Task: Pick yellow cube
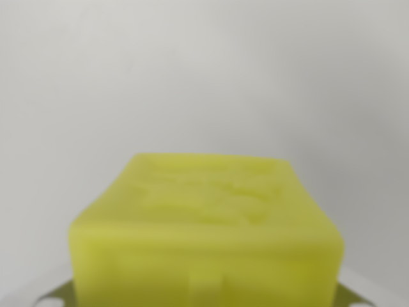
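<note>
One yellow cube fills the lower middle of the wrist view, very near the camera and blurred, with shallow relief on its top face and a small notch at its front lower edge. It looks like light, stiff plastic with smooth, maybe slippery sides, so I judge that the flat left and right faces are the best hold. Only two pale metal corners show beside it against the plain white surface, and I cannot tell if the gripper is apart or closed.
</note>
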### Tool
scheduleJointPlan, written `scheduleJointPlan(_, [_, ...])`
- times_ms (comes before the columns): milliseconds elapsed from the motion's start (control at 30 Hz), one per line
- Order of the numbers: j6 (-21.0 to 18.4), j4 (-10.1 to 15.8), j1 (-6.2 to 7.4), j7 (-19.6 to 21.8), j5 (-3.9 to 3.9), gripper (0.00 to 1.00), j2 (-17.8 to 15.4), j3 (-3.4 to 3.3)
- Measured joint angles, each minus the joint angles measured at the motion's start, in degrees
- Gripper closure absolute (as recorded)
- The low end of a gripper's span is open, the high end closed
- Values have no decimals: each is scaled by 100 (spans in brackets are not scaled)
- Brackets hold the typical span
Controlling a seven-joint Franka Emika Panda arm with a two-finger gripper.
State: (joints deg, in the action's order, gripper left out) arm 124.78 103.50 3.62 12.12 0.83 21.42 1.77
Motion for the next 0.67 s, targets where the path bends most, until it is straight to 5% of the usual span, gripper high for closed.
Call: scheduleJointPlan(667, [-327,-155,1,-6,-9,100,-173,0])
